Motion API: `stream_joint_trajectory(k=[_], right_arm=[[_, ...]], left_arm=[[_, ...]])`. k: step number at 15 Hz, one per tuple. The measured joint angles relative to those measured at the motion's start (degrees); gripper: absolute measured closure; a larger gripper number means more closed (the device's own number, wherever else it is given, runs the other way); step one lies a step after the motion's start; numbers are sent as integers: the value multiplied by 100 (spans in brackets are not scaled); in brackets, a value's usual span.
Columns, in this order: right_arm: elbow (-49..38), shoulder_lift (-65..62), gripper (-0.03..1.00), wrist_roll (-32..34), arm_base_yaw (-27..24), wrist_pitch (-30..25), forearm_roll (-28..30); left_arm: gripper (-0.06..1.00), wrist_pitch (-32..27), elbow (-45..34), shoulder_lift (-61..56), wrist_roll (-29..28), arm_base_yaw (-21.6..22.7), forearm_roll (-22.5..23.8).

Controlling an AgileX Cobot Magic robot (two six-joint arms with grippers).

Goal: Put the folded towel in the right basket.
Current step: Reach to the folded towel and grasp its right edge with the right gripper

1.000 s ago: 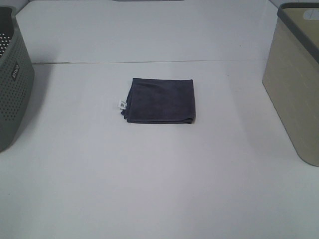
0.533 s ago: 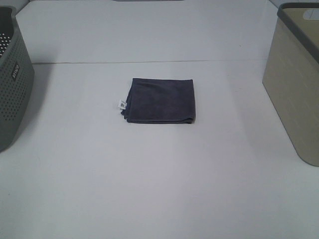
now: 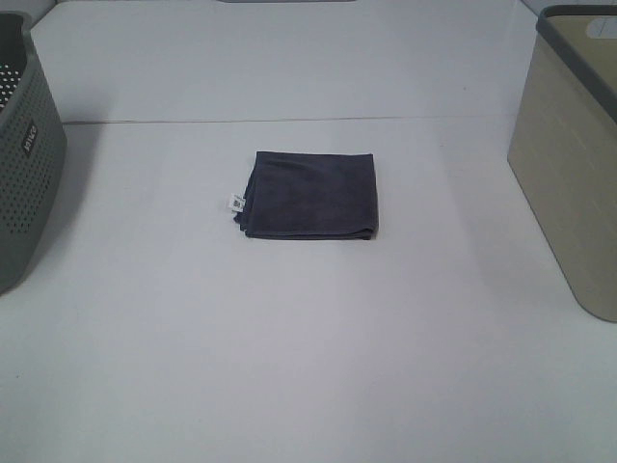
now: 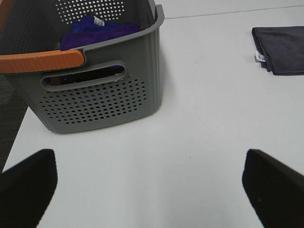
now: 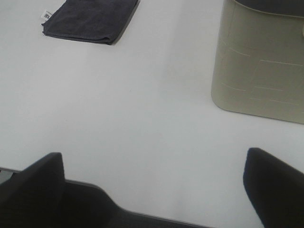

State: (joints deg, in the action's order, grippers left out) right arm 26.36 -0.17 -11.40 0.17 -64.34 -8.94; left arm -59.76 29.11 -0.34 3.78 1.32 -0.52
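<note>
A dark grey folded towel (image 3: 310, 194) with a small white tag lies flat in the middle of the white table. It also shows in the left wrist view (image 4: 281, 49) and in the right wrist view (image 5: 90, 19). The right basket (image 3: 571, 154) is beige with a grey rim, at the table's right edge; the right wrist view shows its wall (image 5: 260, 66). Neither arm shows in the high view. My left gripper (image 4: 152, 190) and right gripper (image 5: 154, 190) are open and empty, black fingertips far apart, well short of the towel.
A grey perforated basket (image 3: 21, 159) stands at the left edge. In the left wrist view this basket (image 4: 95, 90) has an orange handle and holds blue and purple cloths (image 4: 97, 31). A seam line (image 3: 289, 121) crosses the table behind the towel.
</note>
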Motion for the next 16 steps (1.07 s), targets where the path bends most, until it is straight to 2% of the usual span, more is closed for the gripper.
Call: stream_joint_trajectory(k=[13,14,16], right_arm=[[0,11,-1,6,0,0,57],[46,183,-1,63,0,-57,69],[888,2034,-1,367,0,-561,11]], left_arm=[[-4,0,0,0,0,0,0],[-4,0,0,0,0,0,0],[-4,0,0,0,0,0,0]])
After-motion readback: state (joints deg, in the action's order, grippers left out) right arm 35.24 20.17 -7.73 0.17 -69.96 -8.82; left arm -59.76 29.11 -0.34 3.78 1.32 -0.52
